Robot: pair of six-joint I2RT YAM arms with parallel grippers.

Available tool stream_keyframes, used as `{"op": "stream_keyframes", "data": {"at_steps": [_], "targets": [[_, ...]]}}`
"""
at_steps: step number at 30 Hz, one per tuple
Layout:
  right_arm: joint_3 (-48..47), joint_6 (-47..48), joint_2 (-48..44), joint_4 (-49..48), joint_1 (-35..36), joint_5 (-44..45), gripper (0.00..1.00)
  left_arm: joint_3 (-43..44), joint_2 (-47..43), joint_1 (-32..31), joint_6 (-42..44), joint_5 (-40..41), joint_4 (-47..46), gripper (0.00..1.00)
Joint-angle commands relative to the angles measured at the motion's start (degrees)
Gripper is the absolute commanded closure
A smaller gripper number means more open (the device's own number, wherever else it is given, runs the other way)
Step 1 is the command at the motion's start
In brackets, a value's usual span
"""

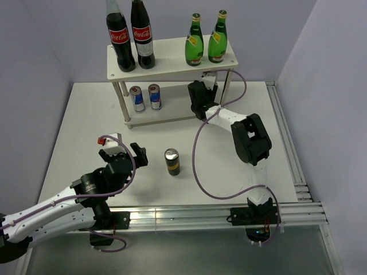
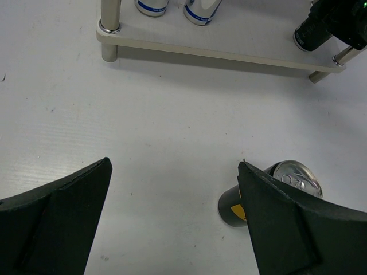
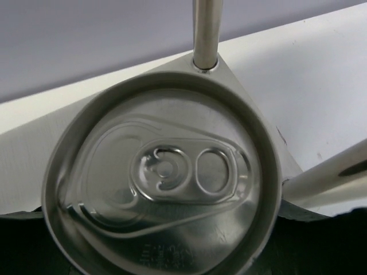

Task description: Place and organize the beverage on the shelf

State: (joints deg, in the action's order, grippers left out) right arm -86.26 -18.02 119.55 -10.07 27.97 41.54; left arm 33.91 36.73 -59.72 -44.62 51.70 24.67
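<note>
White shelf (image 1: 172, 56) stands at the far side of the table (image 1: 80, 132), two flat boards on thin legs.

Top board: two cola bottles (image 1: 121, 40) at the left end and two green bottles (image 1: 195, 43) at the right end, all upright.

Lower board: two blue-and-silver cans (image 1: 137, 99) upright, side by side near the left end.

Your right gripper (image 1: 199, 94) reaches in under the top board, at the right end of the lower board. Its wrist view is filled by the lid of a dark can (image 3: 160, 177), seen from straight above. The fingers show as dark shapes hard against both sides of the rim, so it reads as clamped on that can. A shelf leg (image 3: 205, 31) rises just behind it. The left wrist view shows the same can low at the board's front right corner. You cannot tell from here whether its base touches the board.

A second dark can (image 1: 172, 161) stands upright on the open table in front of the shelf, between the two arms.

Your left gripper (image 1: 123, 153) hovers just left of it, fingers spread wide, nothing between them. In its wrist view the second dark can sits outside the gap, partly hidden behind the right-hand finger (image 2: 287, 229).
</note>
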Motion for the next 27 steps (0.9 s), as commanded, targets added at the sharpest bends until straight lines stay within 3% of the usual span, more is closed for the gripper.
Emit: {"op": "stream_keyframes", "data": {"at_steps": [1, 7, 8, 9, 10, 13, 20, 27], "targets": [[-5.93, 0.62, 1.56, -3.3, -2.04, 1.44, 1.0, -0.34, 0.45, -0.31, 1.12, -0.29, -1.37, 0.02], [-8.57, 1.23, 3.5, -1.98, -2.74, 1.44, 1.0, -0.16, 1.24, -0.31, 1.03, -0.11, -1.37, 0.02], [-8.66, 1.32, 3.5, -1.63, -2.74, 0.74, 0.93, -0.07, 1.33, -0.31, 1.11, -0.11, -1.29, 0.02], [-8.58, 1.5, 3.59, -1.54, -2.92, -0.05, 0.79, -0.07, 1.41, -0.31, 1.12, -0.11, -1.29, 0.02], [-8.31, 1.58, 3.41, -1.71, -2.83, -0.14, 0.41, -0.07, 1.5, -0.31, 1.03, -0.02, -1.29, 0.02], [-7.26, 1.76, 2.97, -2.15, -2.92, -0.5, 0.0, -0.07, 1.24, -0.31, 0.94, -0.11, -1.29, 0.02], [-5.33, 1.15, 0.96, -1.8, -2.83, -0.67, 0.0, -0.25, 0.97, -0.31, 1.2, -0.11, -1.55, 0.02], [3.53, -0.08, -6.77, -3.46, -1.51, -2.24, 0.0, -0.16, 0.98, -0.31, 1.12, 0.06, -1.46, 0.02]]}}
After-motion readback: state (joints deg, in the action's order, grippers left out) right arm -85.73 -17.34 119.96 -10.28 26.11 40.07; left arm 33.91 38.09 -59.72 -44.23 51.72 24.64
